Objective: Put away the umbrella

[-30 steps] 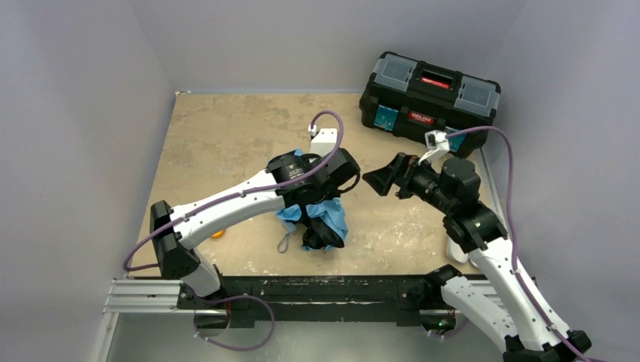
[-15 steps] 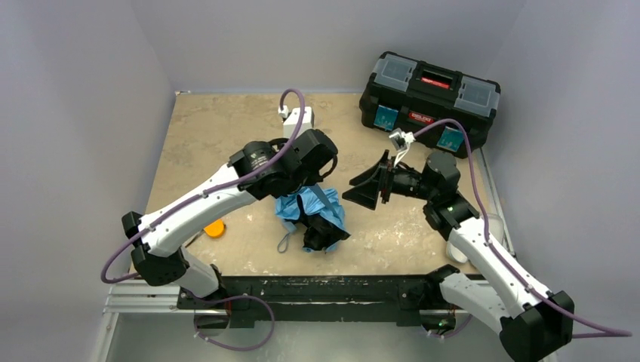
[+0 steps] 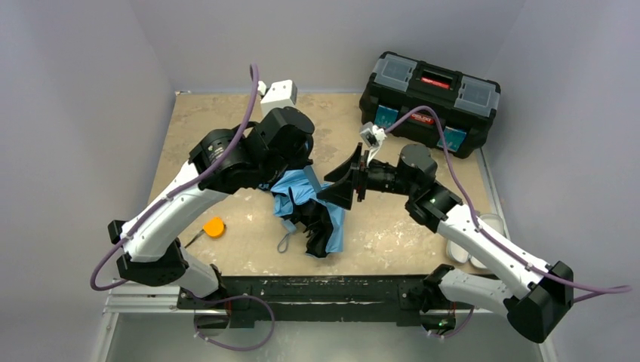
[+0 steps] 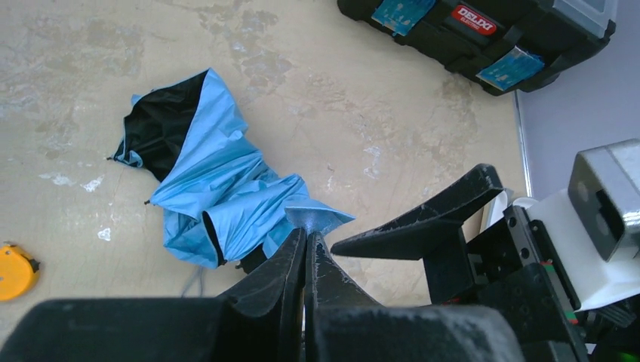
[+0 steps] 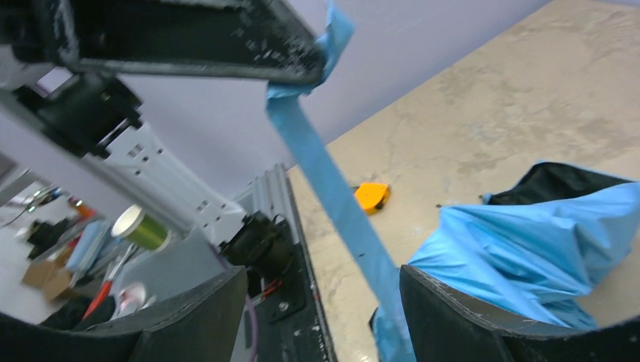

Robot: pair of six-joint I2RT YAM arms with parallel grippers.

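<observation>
The umbrella [image 3: 311, 211] lies crumpled at the middle of the table, light blue outside and black inside; it also shows in the left wrist view [image 4: 215, 188] and the right wrist view [image 5: 528, 241]. My left gripper [image 4: 307, 234] is shut on a tip of its blue fabric and holds it up above the table. In the right wrist view a blue strip [image 5: 332, 196] runs taut from the left gripper's fingers [image 5: 226, 45] down to the bundle. My right gripper [image 3: 343, 185] is open just right of the umbrella; in its own view [image 5: 324, 317] the strip passes between its jaws.
A black toolbox [image 3: 430, 94] stands closed at the back right, also in the left wrist view [image 4: 483, 30]. An orange tape measure [image 3: 214, 227] lies front left of the umbrella. A pale oblong case [image 3: 475, 245] sits at the table's right edge. Walls close in on three sides.
My left arm has risen and swung back to the left, pulling the blue fabric up with it. My right gripper has moved left, close to the umbrella, still open.
</observation>
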